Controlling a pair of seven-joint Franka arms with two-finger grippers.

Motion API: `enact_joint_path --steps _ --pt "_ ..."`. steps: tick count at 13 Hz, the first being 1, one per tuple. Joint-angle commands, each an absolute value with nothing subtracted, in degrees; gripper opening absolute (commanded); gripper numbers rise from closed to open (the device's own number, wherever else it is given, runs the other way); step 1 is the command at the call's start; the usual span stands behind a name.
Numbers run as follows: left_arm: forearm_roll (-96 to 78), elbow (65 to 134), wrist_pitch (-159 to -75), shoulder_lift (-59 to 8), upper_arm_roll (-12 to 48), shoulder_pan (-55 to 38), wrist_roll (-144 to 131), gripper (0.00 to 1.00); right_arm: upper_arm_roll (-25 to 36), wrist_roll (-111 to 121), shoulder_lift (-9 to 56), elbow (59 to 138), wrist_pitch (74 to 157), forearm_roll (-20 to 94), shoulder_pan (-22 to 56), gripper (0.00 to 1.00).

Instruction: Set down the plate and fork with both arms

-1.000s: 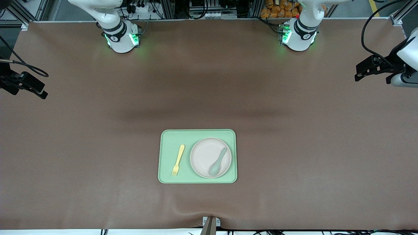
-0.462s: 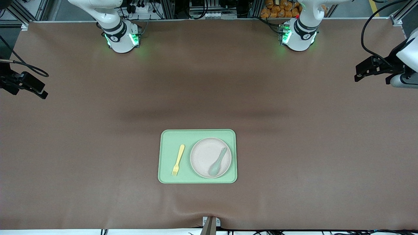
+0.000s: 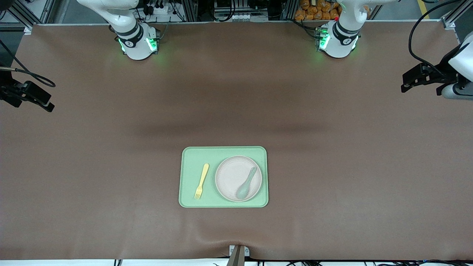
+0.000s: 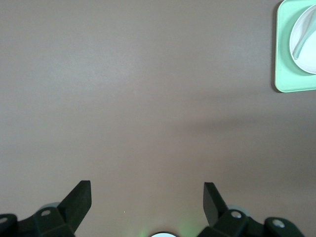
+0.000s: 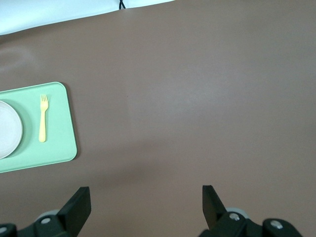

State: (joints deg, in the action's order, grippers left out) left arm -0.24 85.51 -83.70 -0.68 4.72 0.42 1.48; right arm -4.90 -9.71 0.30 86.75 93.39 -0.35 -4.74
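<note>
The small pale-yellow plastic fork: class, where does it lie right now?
The small pale-yellow plastic fork lies flat on the rectangular light-green tray, beside the round off-white plate, toward the right arm's end.

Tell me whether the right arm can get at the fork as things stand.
Probably yes. The fork lies alone on the tray, beside the plate, at the tray's end toward the right arm. The right gripper is open over bare table.

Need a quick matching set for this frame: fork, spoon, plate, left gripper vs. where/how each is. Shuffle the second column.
Things:
1. fork
2. spoon
3. plate
4. left gripper

Places or states:
A. open, over bare table at the left arm's end
B. lies in the plate
C. on the tray, beside the plate, toward the right arm's end
D. on the tray, holds the spoon

Pairs: 1-C, 2-B, 3-D, 4-A
</note>
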Motion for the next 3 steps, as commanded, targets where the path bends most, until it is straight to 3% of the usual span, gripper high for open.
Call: enact_joint_path --steps 1,3 --pt "-0.8 84.9 -83.3 -0.8 4.7 0.5 2.5 1.0 -5.7 -8.9 -0.3 86.7 92.7 -0.7 -5.4 1.0" --pt "-0.6 84.9 -83.4 -0.8 4.7 0.5 2.5 1.0 -5.7 -5.5 -0.3 86.7 92.7 -0.7 -5.4 1.0"
